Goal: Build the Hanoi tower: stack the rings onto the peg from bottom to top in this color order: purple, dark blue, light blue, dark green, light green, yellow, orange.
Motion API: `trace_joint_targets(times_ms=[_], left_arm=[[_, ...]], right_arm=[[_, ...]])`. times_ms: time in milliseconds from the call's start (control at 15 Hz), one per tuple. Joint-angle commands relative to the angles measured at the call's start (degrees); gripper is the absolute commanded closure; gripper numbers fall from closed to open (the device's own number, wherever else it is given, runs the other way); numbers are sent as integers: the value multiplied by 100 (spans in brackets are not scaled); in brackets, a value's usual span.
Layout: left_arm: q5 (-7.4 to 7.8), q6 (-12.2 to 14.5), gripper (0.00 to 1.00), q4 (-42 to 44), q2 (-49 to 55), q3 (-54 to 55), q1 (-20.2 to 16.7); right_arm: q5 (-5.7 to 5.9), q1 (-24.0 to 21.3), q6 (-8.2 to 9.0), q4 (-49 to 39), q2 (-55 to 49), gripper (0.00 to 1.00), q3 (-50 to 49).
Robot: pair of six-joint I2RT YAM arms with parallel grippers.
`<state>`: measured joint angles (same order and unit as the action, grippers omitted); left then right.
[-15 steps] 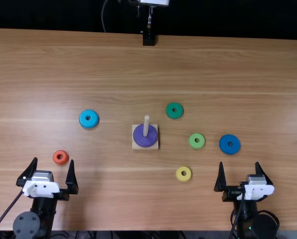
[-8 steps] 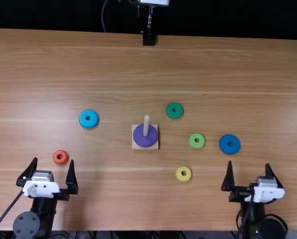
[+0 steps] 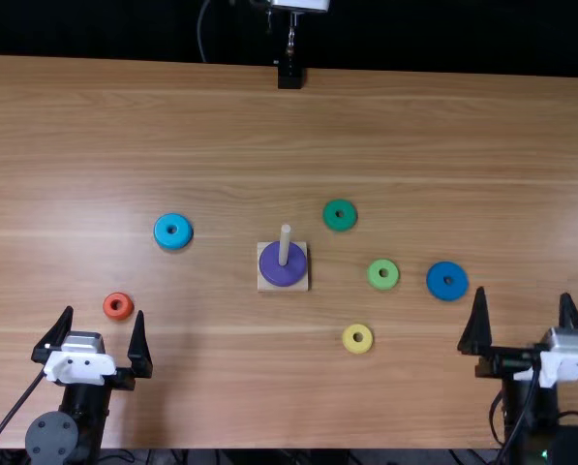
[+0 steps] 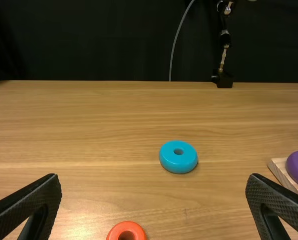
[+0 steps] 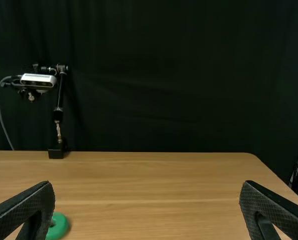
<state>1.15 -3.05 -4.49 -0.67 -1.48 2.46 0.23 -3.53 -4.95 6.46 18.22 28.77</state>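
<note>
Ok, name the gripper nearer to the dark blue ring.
Right. In the top view, the right gripper is just right of the dark blue ring; the left gripper is far to its left, beyond the wooden peg.

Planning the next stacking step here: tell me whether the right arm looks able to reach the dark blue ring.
Likely yes: the right gripper is near, its fingers open and empty, and the dark blue ring lies uncovered, with nothing between them.
</note>
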Motion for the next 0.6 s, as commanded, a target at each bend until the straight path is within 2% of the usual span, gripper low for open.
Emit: trace_joint_targets(times_ms=[0, 333, 533], left_arm=[[65, 31, 0, 6, 67, 148, -61], [65, 31, 0, -4, 67, 148, -61], [65, 31, 0, -4, 67, 148, -61]], right_arm=[[61, 54, 42, -7, 560, 0, 462], [72, 81, 31, -28, 2327, 0, 1236], [19, 72, 20, -17, 3452, 0, 1473]])
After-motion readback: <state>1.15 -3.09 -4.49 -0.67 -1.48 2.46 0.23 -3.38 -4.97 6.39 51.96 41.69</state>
